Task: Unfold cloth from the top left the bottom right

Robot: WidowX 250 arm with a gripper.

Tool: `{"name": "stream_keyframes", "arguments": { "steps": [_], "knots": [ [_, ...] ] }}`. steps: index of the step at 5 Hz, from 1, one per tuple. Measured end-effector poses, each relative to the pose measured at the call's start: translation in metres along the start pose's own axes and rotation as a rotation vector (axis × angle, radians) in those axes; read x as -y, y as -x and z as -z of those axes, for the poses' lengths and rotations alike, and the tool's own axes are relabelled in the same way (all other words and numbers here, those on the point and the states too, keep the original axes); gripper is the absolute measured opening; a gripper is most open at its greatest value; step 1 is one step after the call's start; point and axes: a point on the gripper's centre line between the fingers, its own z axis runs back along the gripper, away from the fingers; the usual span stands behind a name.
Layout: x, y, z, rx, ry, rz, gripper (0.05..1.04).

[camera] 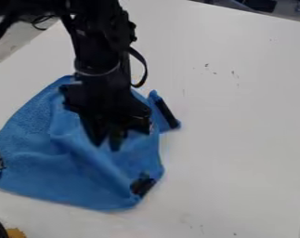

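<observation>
ok so rn my gripper (108,143) hangs over the mid of the blue cloth (53,169), can't tell if it's spread, pressed together or pinching fabric tbh. Cloth's rumpled on the view's L side of the white table (239,116), w/ a small flap (159,103) poking out upper R. Black patches (142,185) on it too, fwiw.

A blue cloth (65,172) with black patches (142,185) near its edges lies rumpled, partly folded, on the left of the white worktop (239,130).
</observation>
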Motion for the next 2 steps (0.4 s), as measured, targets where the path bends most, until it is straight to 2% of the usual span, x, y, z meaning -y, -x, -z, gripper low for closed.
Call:
{"name": "stream_keyframes", "arguments": {
  "steps": [1,2],
  "knots": [
    [0.0023,0.0065,-0.0079,-0.064,0.013,-0.013,0.793],
    [0.0013,0.0096,-0.0101,-0.081,0.004,-0.031,1.001]
  ]
}}
